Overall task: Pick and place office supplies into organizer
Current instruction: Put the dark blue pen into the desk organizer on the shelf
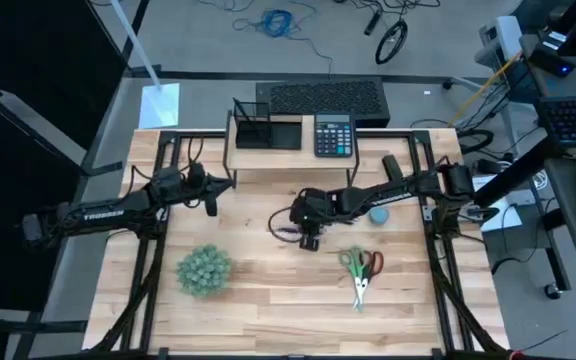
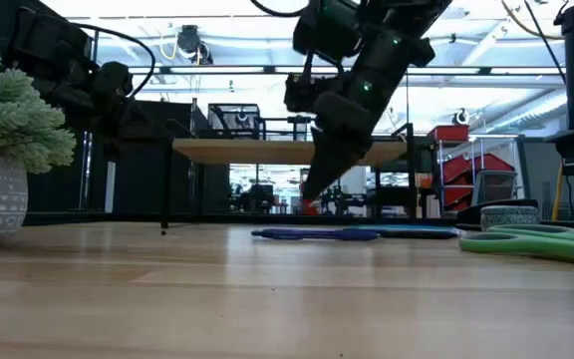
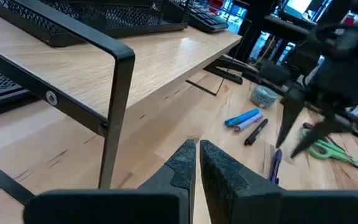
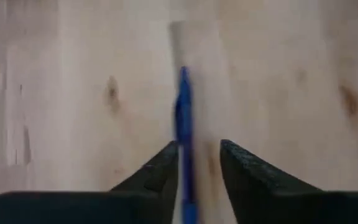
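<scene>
A slim blue pen (image 4: 183, 112) lies flat on the table (image 1: 268, 310), seen in the low view as a blue pen (image 2: 317, 235). My right gripper (image 4: 197, 148) hangs open just above it, pointing down, one finger on either side of the pen's line. Beside it lie a blue marker (image 3: 242, 117) and a dark pen (image 3: 255, 131). The green- and red-handled scissors (image 1: 361, 270) lie flat toward the near right. The black organizer (image 1: 266, 130) stands on the wooden riser (image 1: 268, 158). My left gripper (image 3: 195, 158) is shut and hovers at the riser's left end.
A black calculator (image 1: 334, 135) sits on the riser next to the organizer. A fuzzy green ball plant (image 1: 205, 270) stands at the near left. A roll of tape (image 1: 378, 213) lies under the right arm. Bare wood stretches along the near edge.
</scene>
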